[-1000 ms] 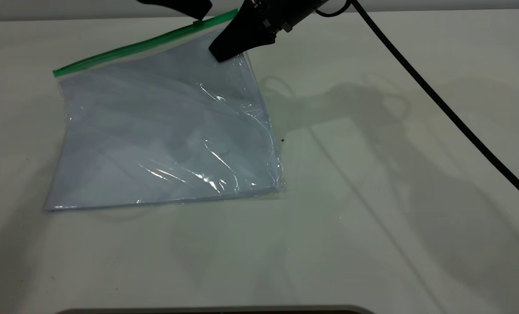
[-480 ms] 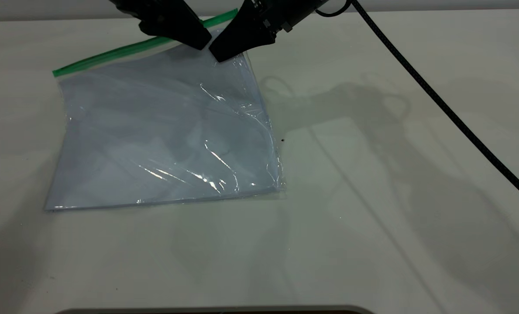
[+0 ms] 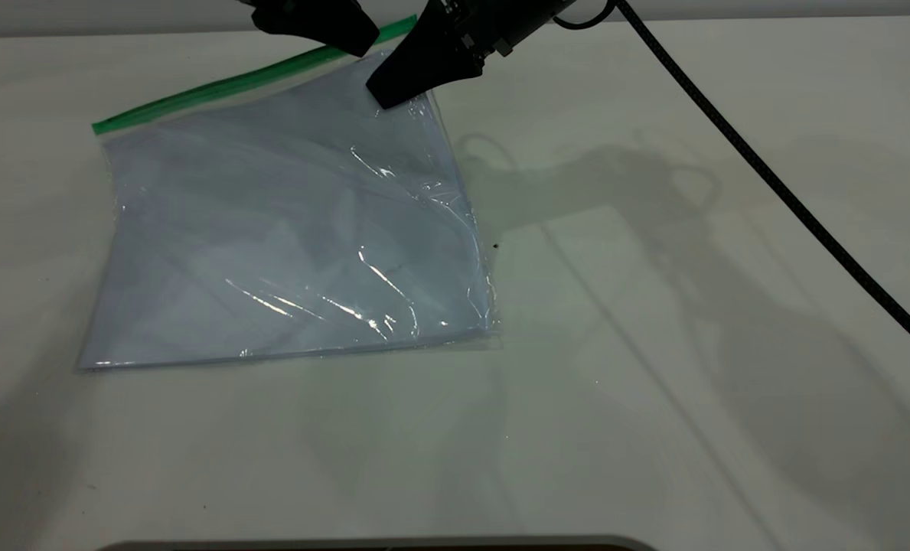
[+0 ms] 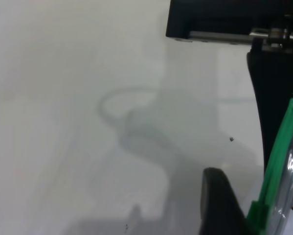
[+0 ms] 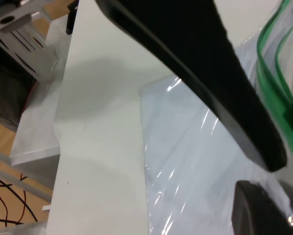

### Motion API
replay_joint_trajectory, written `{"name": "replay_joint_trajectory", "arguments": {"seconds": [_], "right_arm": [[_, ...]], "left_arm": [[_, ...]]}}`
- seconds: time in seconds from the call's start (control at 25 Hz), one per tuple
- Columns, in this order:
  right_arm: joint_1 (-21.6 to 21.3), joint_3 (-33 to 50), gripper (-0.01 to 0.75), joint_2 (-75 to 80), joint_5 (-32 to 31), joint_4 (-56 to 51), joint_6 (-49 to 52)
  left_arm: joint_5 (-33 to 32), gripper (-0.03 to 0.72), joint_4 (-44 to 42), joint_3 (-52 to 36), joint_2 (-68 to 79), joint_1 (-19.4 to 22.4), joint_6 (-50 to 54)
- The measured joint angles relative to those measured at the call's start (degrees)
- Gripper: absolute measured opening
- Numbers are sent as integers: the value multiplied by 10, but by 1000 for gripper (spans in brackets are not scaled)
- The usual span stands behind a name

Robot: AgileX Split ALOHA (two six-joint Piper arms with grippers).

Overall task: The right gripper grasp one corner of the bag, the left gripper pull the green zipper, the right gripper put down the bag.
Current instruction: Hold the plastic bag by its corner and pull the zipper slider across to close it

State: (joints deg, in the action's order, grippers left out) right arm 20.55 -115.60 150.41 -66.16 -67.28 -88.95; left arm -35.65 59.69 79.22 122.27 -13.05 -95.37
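Observation:
The bag [image 3: 286,229] is a clear pouch with pale sheets inside. It lies on the white table with its far right corner lifted. My right gripper [image 3: 386,92] is shut on that corner, just below the end of the green zipper [image 3: 233,80]. In the right wrist view the bag film [image 5: 195,161] runs between its fingers [image 5: 210,73]. My left gripper [image 3: 355,42] sits at the zipper, close to the left of the right gripper, and hides the slider there. In the left wrist view one finger [image 4: 219,205] stands beside the slider tab [image 4: 256,215] on the green strip [image 4: 278,166], open around it.
The right arm's black cable [image 3: 768,176] trails across the table [image 3: 692,344] to the right edge. A dark rounded edge [image 3: 378,545] shows at the near side. The table's edge and a metal frame [image 5: 19,29] show in the right wrist view.
The left gripper dropped over the bag's top edge half a second ago, then moved back to the zipper and now covers the slider. The right gripper and bag have not moved.

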Motion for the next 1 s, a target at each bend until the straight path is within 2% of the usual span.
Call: {"name": "replay_joint_trajectory", "arguments": {"seconds": [0.16,0.72,0.88,1.0], "right_arm": [[0,0,33,0,0,0,0],[0,0,33,0,0,0,0],[0,0,33,0,0,0,0],[0,0,33,0,1,1,0]], "left_arm": [[-2,415,0,0,0,0,4],[-6,398,0,0,11,0,4],[-8,314,0,0,11,0,4],[-10,209,0,0,11,0,4]]}}
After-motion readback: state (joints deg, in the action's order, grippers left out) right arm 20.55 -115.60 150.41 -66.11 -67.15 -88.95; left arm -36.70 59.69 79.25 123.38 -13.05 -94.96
